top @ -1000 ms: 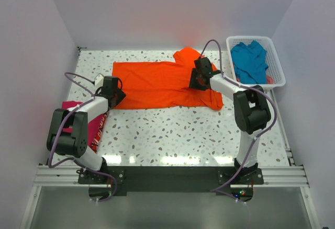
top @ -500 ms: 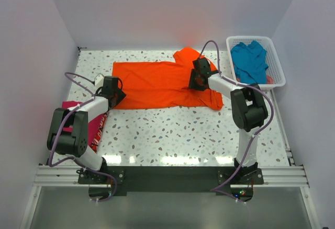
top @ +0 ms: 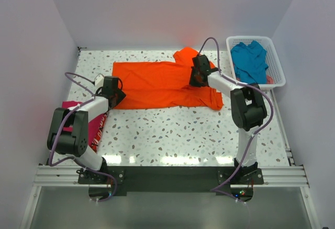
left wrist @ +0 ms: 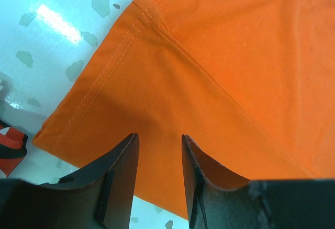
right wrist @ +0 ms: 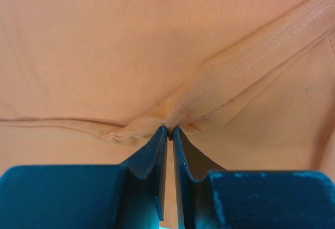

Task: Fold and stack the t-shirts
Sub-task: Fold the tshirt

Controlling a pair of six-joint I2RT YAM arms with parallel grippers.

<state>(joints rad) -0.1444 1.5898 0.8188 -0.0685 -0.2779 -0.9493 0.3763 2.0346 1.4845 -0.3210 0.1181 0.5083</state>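
The orange t-shirt point(top: 157, 85) lies spread flat across the back of the table. My left gripper point(top: 116, 97) is open over its near left corner; in the left wrist view the jaws point(left wrist: 159, 140) stand apart above the hem of the orange cloth point(left wrist: 220, 56). My right gripper point(top: 194, 78) is shut on a pinch of the orange shirt near the sleeve seam, seen in the right wrist view point(right wrist: 169, 129) with cloth point(right wrist: 131, 46) bunched at the tips. The magenta-pink t-shirt point(top: 94, 127) lies at the left edge under my left arm. The teal-blue t-shirt point(top: 249, 61) lies in the basket.
The white lattice basket point(top: 278, 77) stands at the back right, on the table's corner. Walls close the table in at left, back and right. Bare speckled tabletop point(top: 178, 129) lies in front of the orange shirt.
My right gripper has moved slightly toward the back with the pinched orange cloth. My left arm has not visibly moved.
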